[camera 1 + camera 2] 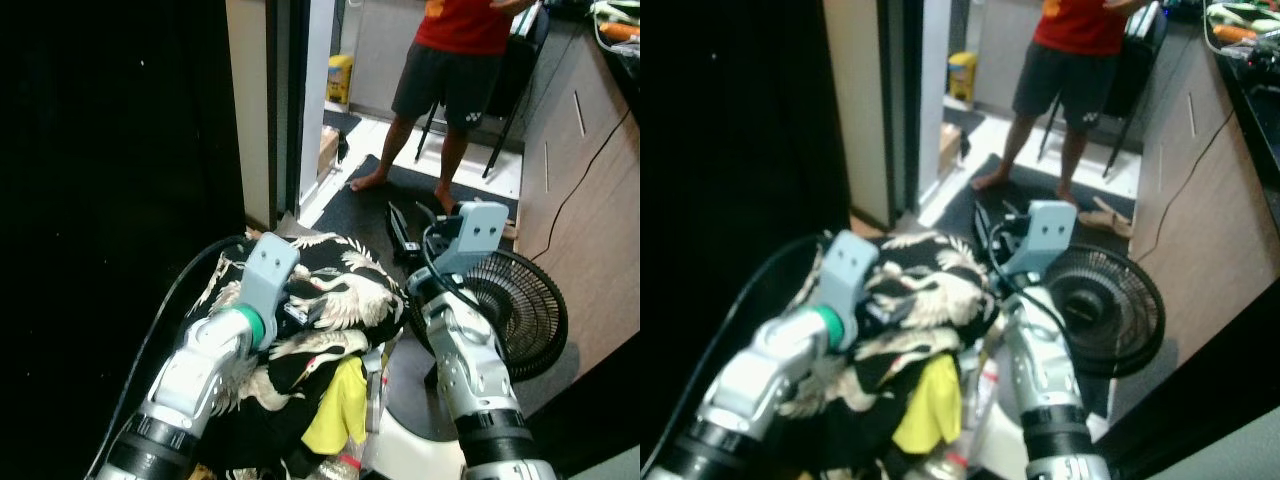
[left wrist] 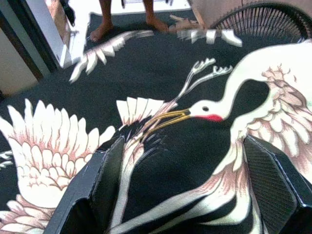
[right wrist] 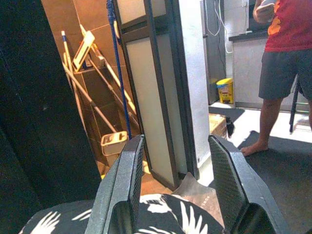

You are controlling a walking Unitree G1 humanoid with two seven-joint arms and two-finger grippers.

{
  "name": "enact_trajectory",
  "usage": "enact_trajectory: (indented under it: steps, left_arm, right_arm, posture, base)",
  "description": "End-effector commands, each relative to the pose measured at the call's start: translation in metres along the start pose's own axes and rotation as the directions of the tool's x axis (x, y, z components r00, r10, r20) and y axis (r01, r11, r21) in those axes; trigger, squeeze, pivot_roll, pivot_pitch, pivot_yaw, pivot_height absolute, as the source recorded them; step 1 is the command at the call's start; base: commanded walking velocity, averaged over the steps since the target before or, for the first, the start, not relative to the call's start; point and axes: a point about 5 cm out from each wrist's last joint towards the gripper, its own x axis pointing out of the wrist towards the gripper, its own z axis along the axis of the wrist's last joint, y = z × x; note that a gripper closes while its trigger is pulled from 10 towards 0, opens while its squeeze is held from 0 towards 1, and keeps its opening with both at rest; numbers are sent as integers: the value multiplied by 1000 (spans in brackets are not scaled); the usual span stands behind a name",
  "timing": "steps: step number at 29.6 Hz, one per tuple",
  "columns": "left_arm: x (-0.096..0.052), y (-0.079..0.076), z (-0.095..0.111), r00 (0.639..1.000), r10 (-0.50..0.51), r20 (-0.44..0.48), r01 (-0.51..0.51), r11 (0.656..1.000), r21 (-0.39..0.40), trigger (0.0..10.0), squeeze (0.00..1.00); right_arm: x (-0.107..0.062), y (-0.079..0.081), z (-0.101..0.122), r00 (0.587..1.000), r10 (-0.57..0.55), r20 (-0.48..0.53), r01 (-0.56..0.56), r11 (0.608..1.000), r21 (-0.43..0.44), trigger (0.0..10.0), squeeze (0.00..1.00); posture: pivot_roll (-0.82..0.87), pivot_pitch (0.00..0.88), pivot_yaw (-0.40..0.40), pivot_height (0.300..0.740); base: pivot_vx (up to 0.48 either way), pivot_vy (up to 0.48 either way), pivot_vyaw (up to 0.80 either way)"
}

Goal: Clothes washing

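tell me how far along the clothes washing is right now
Done so far: clothes are gathered in a heap, the black crane-print shirt on top and a yellow garment lower down. In hand: the left gripper is open over the shirt with cloth between its fingers; the right gripper is open off to the right of the shirt. Left: no washer is in sight, so loading looks undone.
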Motion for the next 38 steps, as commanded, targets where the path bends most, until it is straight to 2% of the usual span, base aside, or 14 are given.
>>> enact_trajectory:
  steps: [1, 5, 6, 7, 9, 10, 22, 33, 34, 36, 37, 38]
  left_arm:
    - [1, -3, -8, 999, -16, -33, 16, 1000, 5, 10000, 1000]
    - [2, -8, -18, 996, -48, -78, 47, 999, -3, 10000, 1000]
    - [1, -11, -22, 993, -67, -94, 66, 998, -11, 10000, 173]
    - [1, -14, -26, 992, -79, -101, 78, 997, -17, 10000, 0]
    - [1, -14, -26, 992, -79, -101, 78, 997, -17, 10000, 0]
    - [0, -15, -27, 992, -77, -103, 75, 997, -30, 0, 0]
    - [-3, -7, -27, 997, -36, -75, 33, 998, -49, 0, 0]
    - [-6, -7, -21, 998, -42, -39, 40, 998, -40, 0, 0]
    - [-8, -8, -10, 999, -43, 16, 43, 999, -15, 0, 0]
    - [-8, -8, -10, 999, -43, 16, 43, 999, -15, 0, 0]
    - [-13, -6, 20, 987, -22, 160, 14, 998, 54, 0, 0]
    - [-21, -5, 51, 954, -2, 299, -33, 993, 113, 10000, 0]
  right_arm:
    - [-3, -3, -3, 1000, -14, -17, 14, 1000, 3, 10000, 0]
    - [-3, -2, -3, 1000, -13, -18, 13, 1000, 2, 10000, 0]
    - [-3, -2, -3, 1000, -11, -18, 11, 1000, 2, 10000, 0]
    - [-3, -2, -3, 1000, -10, -19, 10, 1000, 2, 10000, 0]
    - [-3, -2, -3, 1000, -10, -19, 10, 1000, 2, 10000, 0]
    - [-3, -3, -3, 1000, -10, -19, 10, 1000, 2, 10000, 0]
    - [-1, -1, -3, 1000, -3, -18, 3, 1000, 5, 10000, 0]
    - [-1, -2, -3, 1000, -7, -17, 7, 1000, 4, 10000, 0]
    - [-2, -3, -2, 1000, -9, -17, 9, 1000, 4, 10000, 0]
    - [-2, -3, -2, 1000, -9, -17, 9, 1000, 4, 10000, 0]
    - [-1, -3, -1, 1000, -11, -12, 11, 1000, 3, 10000, 0]
    - [-1, -3, 1, 1000, -12, -5, 12, 1000, 3, 10000, 0]
  posture:
    - [3, 71, -2, 740]
    - [2, 71, -4, 740]
    - [1, 70, -3, 740]
    - [2, 70, -4, 740]
    - [2, 70, -4, 740]
    - [4, 69, -5, 740]
    - [7, 60, -6, 740]
    - [5, 63, -5, 740]
    - [2, 65, -3, 740]
    - [2, 65, -3, 740]
    - [3, 64, -3, 740]
    - [5, 62, -3, 740]
  base:
    - [0, 0, 0]
    - [0, 0, 0]
    - [0, 0, 0]
    - [0, 0, 0]
    - [0, 0, 0]
    - [0, 0, 0]
    - [0, 0, 0]
    - [0, 0, 0]
    - [0, 0, 0]
    - [0, 0, 0]
    - [0, 0, 0]
    - [0, 0, 0]
